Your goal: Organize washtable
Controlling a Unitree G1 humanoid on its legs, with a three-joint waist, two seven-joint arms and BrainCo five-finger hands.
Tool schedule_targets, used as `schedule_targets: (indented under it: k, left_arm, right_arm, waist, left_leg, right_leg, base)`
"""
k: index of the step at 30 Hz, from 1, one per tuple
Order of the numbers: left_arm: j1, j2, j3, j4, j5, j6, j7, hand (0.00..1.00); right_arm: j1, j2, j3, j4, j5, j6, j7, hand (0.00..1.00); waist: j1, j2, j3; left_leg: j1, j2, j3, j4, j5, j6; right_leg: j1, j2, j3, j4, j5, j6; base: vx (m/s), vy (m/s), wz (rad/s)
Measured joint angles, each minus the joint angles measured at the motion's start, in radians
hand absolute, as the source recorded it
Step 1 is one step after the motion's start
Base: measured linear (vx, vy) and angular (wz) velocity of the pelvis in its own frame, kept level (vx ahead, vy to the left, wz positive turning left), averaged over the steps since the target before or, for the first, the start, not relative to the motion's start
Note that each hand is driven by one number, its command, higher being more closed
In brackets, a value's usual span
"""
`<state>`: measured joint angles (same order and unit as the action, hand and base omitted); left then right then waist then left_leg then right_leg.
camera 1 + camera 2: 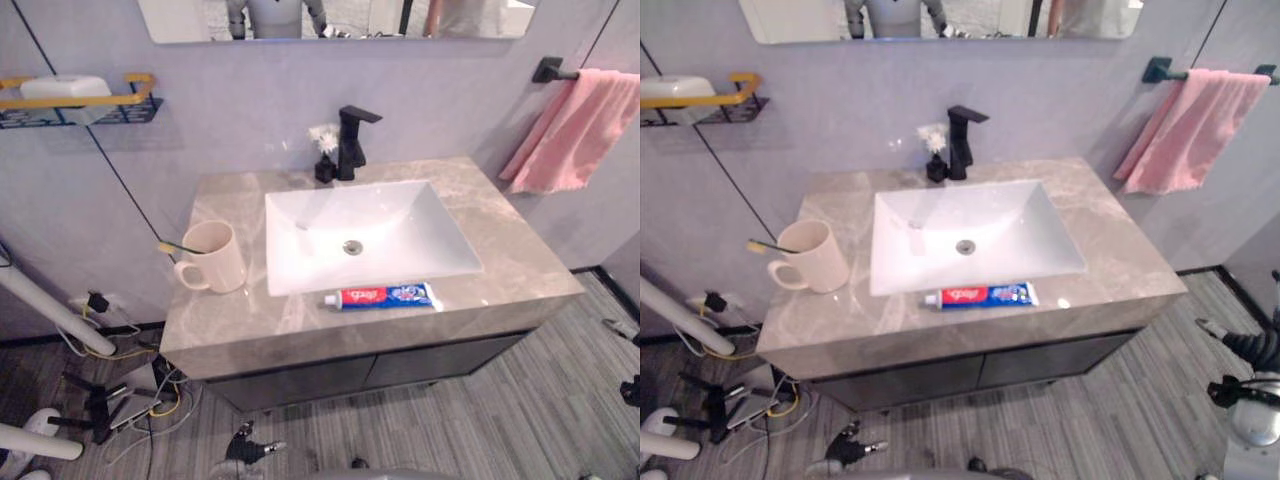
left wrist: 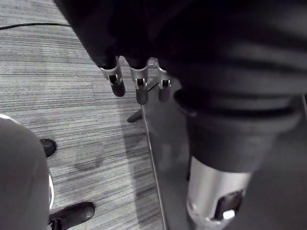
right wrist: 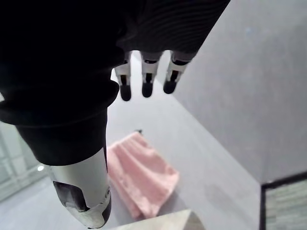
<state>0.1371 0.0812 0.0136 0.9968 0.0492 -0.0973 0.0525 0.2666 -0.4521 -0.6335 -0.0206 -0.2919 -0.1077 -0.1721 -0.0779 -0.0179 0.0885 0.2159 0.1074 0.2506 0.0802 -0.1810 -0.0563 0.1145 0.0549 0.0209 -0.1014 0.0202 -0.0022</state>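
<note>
The stone washtable (image 1: 230, 315) holds a white sink (image 1: 360, 235). A cream mug (image 1: 215, 257) with a toothbrush (image 1: 178, 246) leaning in it stands left of the sink. A red and blue toothpaste tube (image 1: 383, 296) lies flat along the front edge, just before the sink. My left hand (image 2: 140, 91) hangs over the striped floor, fingers relaxed and holding nothing. My right hand (image 3: 147, 82) hangs beside the wall, fingers straight and empty, with the pink towel (image 3: 141, 179) beyond it. Both hands are away from the tabletop.
A black faucet (image 1: 350, 140) and a small dark vase of white flowers (image 1: 324, 155) stand behind the sink. The pink towel (image 1: 575, 130) hangs on a bar at the right wall. A wall shelf (image 1: 80, 105) at the left holds a white soap. Cables (image 1: 140, 395) lie on the floor at the left.
</note>
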Motion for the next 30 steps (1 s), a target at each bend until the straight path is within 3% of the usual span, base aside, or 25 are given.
schedule_targets:
  k: [4,8,13,21,28,30]
  left_arm:
    - [0.002,-0.001,-0.002,-0.003,0.0,-0.001,-0.009,0.0]
    - [0.002,0.0,-0.009,-0.005,0.0,-0.01,-0.016,0.0]
    - [0.001,0.0,-0.015,-0.005,-0.001,-0.028,-0.032,0.0]
    - [-0.008,0.002,-0.052,0.005,-0.001,-0.042,-0.051,0.0]
    - [-0.024,0.0,-0.061,0.017,-0.002,-0.042,-0.053,0.0]
    - [-0.025,0.0,-0.063,0.018,-0.008,-0.041,-0.053,0.0]
  right_arm:
    - [-0.006,-0.113,0.116,-0.062,0.001,-0.032,0.01,0.0]
    - [-0.05,-0.244,0.35,-0.204,0.02,-0.103,0.103,0.0]
    - [-0.083,-0.351,0.528,-0.283,0.097,-0.178,0.202,0.0]
    - [-0.112,-0.394,0.776,-0.283,0.209,-0.181,0.327,0.0]
    - [-0.113,-0.372,0.853,-0.276,0.199,-0.15,0.352,0.0]
    - [-0.114,-0.35,0.86,-0.26,0.144,-0.142,0.35,0.0]
  waist:
    - [0.004,-0.002,-0.003]
    - [0.014,-0.009,-0.011]
    - [0.037,-0.013,-0.023]
    - [0.046,-0.021,-0.028]
    - [0.063,-0.015,-0.026]
    - [0.065,-0.014,-0.026]
  left_leg:
    - [-0.001,0.0,-0.002,0.0,0.0,0.0]
    - [-0.006,0.001,-0.008,0.0,0.0,0.0]
    - [-0.008,-0.002,-0.03,0.0,0.0,0.0]
    - [-0.026,-0.024,-0.063,0.0,0.001,0.001]
    - [-0.039,-0.026,-0.094,0.0,0.003,0.004]
    - [-0.044,-0.025,-0.108,-0.001,0.003,0.005]
  right_leg:
    - [0.001,-0.006,-0.027,0.0,-0.005,0.003]
    - [0.001,-0.009,-0.057,0.003,-0.003,0.008]
    - [-0.001,-0.012,-0.071,0.016,-0.001,0.006]
    - [-0.005,-0.036,-0.102,0.018,-0.003,0.011]
    - [-0.012,-0.038,-0.125,0.026,-0.002,0.012]
    - [-0.013,-0.037,-0.134,0.024,-0.001,0.011]
  base:
    - [0.0,-0.005,0.03]
    - [0.02,-0.018,0.08]
    - [0.04,-0.007,0.08]
    - [0.0,0.022,0.11]
    - [-0.04,-0.014,0.11]
    - [-0.05,-0.022,0.14]
